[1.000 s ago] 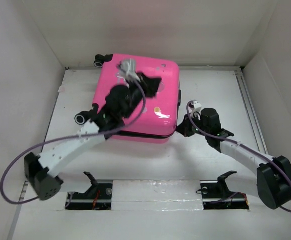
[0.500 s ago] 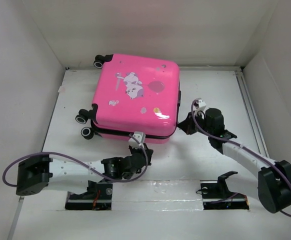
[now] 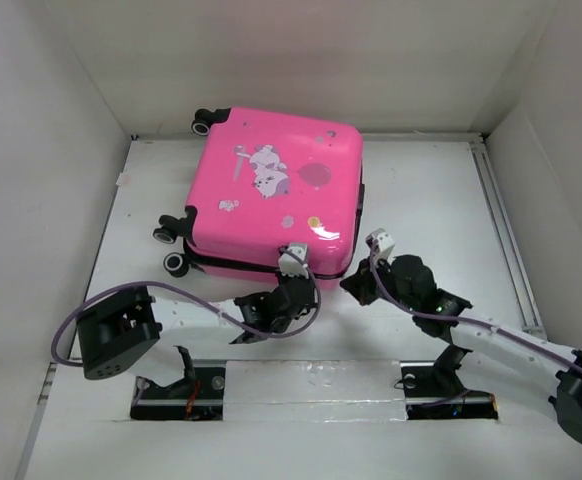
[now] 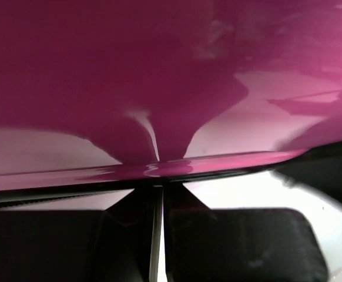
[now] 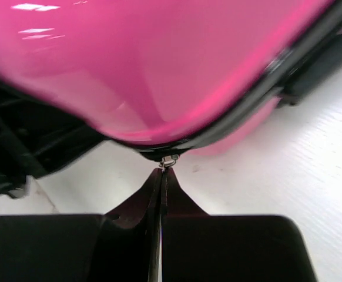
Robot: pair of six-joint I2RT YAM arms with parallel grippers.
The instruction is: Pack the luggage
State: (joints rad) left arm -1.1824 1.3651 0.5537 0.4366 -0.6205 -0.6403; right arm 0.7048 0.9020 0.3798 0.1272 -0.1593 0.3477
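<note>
The hot-pink luggage (image 3: 271, 195) lies flat and closed at the back of the table, cartoon print facing up. My left gripper (image 3: 296, 284) is shut, and its tips (image 4: 157, 187) press against the black zipper trim on the near side of the luggage (image 4: 159, 70). I see nothing between its fingers. At the near right corner my right gripper (image 3: 351, 284) is also shut. Its tips (image 5: 162, 171) pinch a small metal zipper pull (image 5: 168, 161) at the seam of the luggage (image 5: 130, 70).
White walls close in the table on the left, back and right. Two black stands (image 3: 181, 375) (image 3: 436, 372) sit at the near edge. The luggage's wheels (image 3: 176, 262) stick out on its left side. A rail (image 3: 501, 230) runs along the right.
My left arm has left the top of the luggage and swung down to its near edge. My right gripper has moved left and nearer around the corner. The luggage has turned slightly.
</note>
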